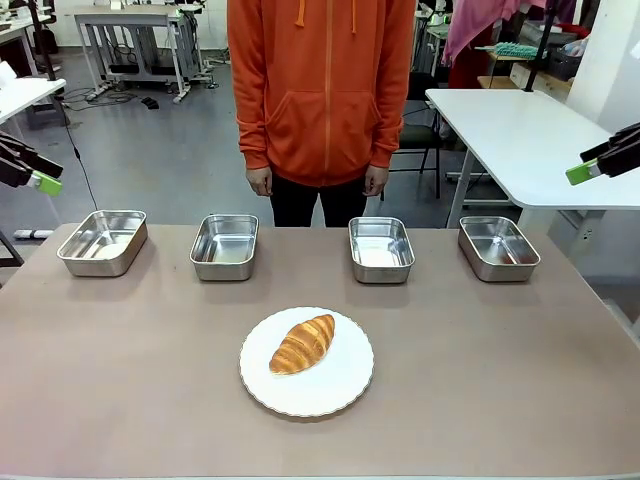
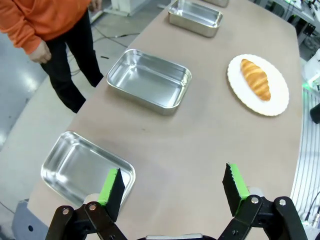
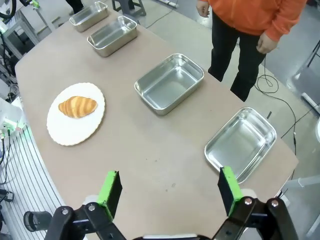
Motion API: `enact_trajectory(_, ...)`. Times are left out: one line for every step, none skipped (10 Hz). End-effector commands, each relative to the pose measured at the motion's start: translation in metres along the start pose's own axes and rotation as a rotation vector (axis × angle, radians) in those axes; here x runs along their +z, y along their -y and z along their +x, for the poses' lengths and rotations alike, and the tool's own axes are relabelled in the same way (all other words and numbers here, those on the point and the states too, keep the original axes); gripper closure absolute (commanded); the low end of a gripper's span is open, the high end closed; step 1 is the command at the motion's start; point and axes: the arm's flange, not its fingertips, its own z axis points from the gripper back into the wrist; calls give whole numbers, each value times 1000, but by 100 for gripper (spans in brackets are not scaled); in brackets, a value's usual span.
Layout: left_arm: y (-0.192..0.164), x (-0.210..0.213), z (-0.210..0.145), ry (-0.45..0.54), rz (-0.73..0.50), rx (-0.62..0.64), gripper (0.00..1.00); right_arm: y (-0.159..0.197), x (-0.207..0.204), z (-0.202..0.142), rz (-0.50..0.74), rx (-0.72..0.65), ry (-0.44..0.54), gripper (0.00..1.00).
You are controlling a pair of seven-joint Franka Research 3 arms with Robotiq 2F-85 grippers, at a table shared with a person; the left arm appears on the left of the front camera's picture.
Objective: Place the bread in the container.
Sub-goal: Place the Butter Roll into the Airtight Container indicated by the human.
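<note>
Bread (image 1: 303,343) sits on white plate (image 1: 330,386), lower centre; four steel pans (image 1: 381,249) in row above it, all empty. Left gripper (image 2: 171,170) and right gripper (image 3: 169,172) spread wide, holding nothing. Pick-up and placing both still to do; target pan unclear

No legible text, label, brand, number or sign anywhere. Possibly some print on the boxes (image 1: 528,70) just behind the white side table (image 1: 520,135), but too small and blurred to read.
</note>
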Motion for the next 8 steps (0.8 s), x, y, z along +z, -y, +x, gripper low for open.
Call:
enact_trajectory(-1,22,-6,23,33,-2,0,20,13,2,18,12,63,0)
enact_trajectory(-4,38,-8,67,46,8,0,31,18,0,50,1,85,0)
enact_trajectory(-6,50,-11,111,67,7,0,39,18,-2,58,-8,115,0)
enact_trajectory(-6,56,-13,152,104,14,0,44,18,-4,62,-6,136,0)
enact_trajectory(-7,58,-14,186,102,12,0,46,20,-3,71,-6,172,0)
enact_trajectory(-6,58,-16,215,117,13,0,48,23,-3,66,-4,180,0)
enact_trajectory(-5,61,-16,240,128,17,0,51,28,-2,62,-8,201,0)
enact_trajectory(-4,63,-16,265,134,22,0,54,30,-2,63,-17,210,0)
